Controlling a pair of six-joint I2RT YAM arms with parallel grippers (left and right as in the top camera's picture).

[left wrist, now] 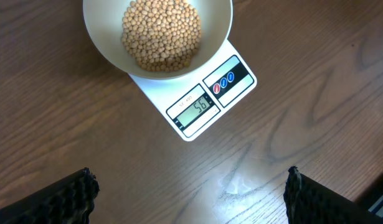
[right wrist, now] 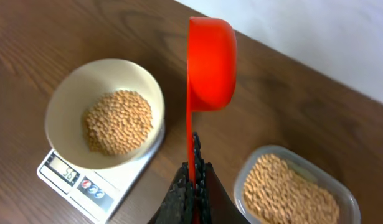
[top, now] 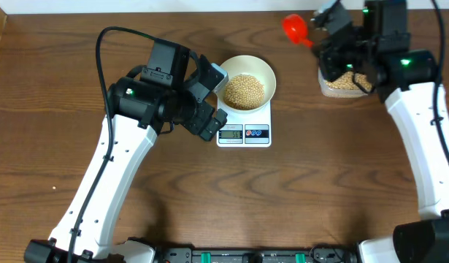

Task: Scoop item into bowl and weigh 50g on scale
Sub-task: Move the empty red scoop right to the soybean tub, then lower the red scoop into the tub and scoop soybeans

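Note:
The white bowl stands on the white scale, holding a pile of tan beans. In the left wrist view the bowl and beans sit above the scale, whose display reads 56. My left gripper is open and empty above bare table, just left of the scale. My right gripper is shut on the handle of a red scoop, held in the air right of the bowl. The scoop looks empty.
A clear plastic tub of more beans stands at the back right, under my right arm; it also shows in the right wrist view. The table's far edge and a pale wall lie behind it.

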